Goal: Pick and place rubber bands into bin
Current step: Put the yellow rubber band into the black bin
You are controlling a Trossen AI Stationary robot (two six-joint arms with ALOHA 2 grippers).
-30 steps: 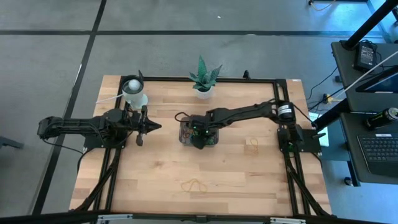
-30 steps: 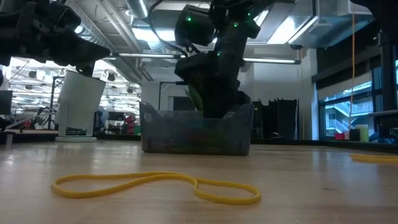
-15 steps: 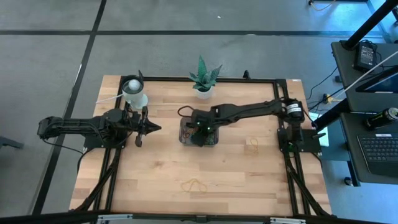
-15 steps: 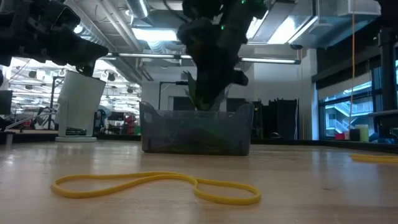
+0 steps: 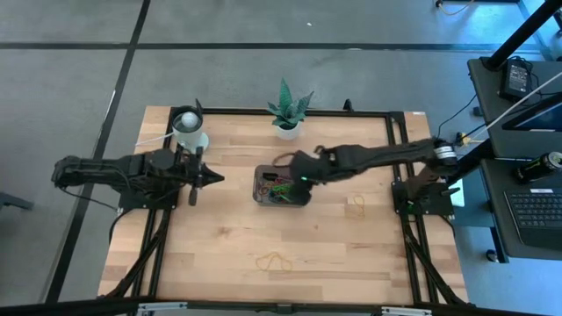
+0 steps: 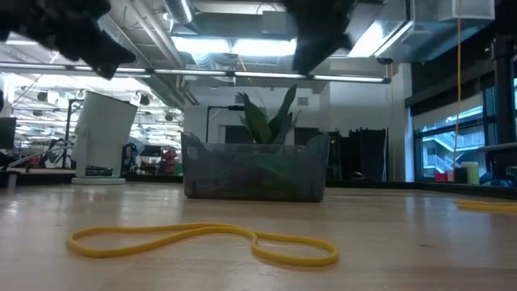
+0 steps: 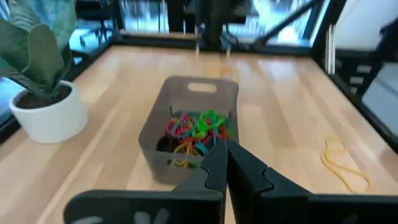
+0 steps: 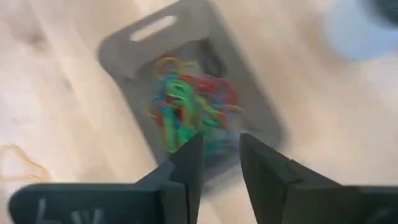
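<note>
- Wooden worktop [image 5: 219,254] carries everything described below.
- My right gripper [image 8: 216,163] hangs above the bin [image 5: 280,186], fingers parted and holding nothing.
- A tangle of rubber bands [image 8: 189,106] in green, red, orange and blue lies inside the bin at the worktop's middle.
- My left gripper [image 5: 209,178] waits clenched and empty, well to the left of the bin, tips pointing toward it.
- One yellow band [image 5: 274,261] lies loose at the near edge; another yellow loop [image 5: 356,204] lies right of the bin.
- A potted plant [image 5: 286,111] and a white lamp [image 5: 189,128] stand along the far edge.
</note>
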